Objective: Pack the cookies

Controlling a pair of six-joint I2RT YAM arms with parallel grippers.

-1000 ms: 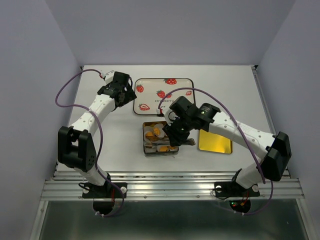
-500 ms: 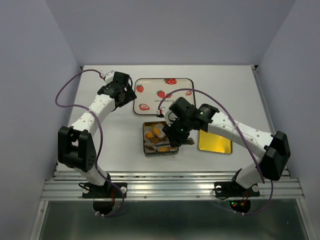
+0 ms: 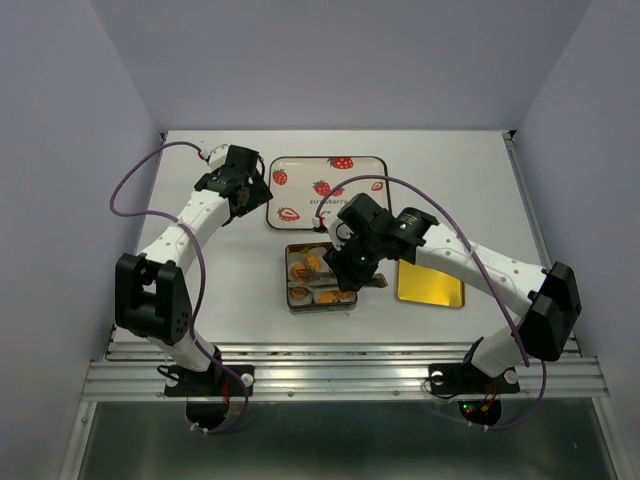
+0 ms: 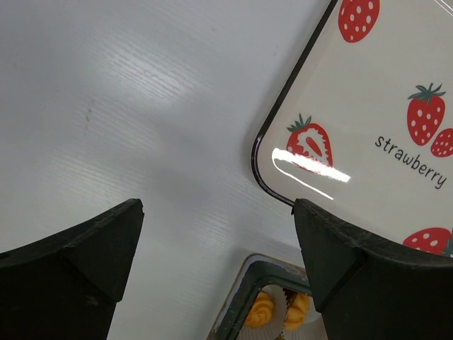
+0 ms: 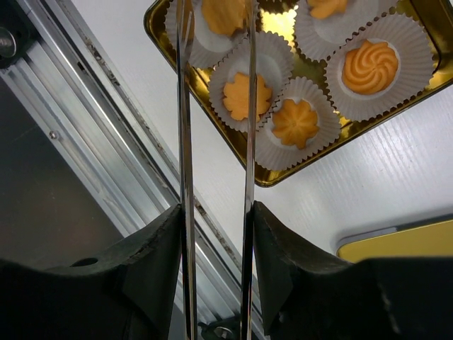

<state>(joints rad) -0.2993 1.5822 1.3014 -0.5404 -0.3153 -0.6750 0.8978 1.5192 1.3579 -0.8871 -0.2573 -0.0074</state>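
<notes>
An open gold tin (image 3: 292, 300) sits at the table's middle, with several orange-yellow cookies (image 3: 311, 264) in white paper cups inside. In the right wrist view the cookies (image 5: 243, 95) fill the tin (image 5: 297, 177). My right gripper (image 3: 352, 262) (image 5: 216, 212) is shut on metal tongs (image 5: 248, 142), held over the tin. One cookie (image 5: 223, 14) lies between the blades; the tips are cut off at the frame's top. My left gripper (image 3: 255, 190) (image 4: 219, 212) is open and empty above the table, beside the tray's near left corner. The tin's corner (image 4: 248, 297) shows below it.
A white tray printed with strawberries (image 3: 325, 190) (image 4: 368, 106) lies behind the tin. The tin's gold lid (image 3: 430, 283) lies right of the tin. A metal rail (image 3: 340, 375) runs along the table's near edge.
My right gripper with the tongs has shifted slightly to the left over the tin. The left arm has not moved.
</notes>
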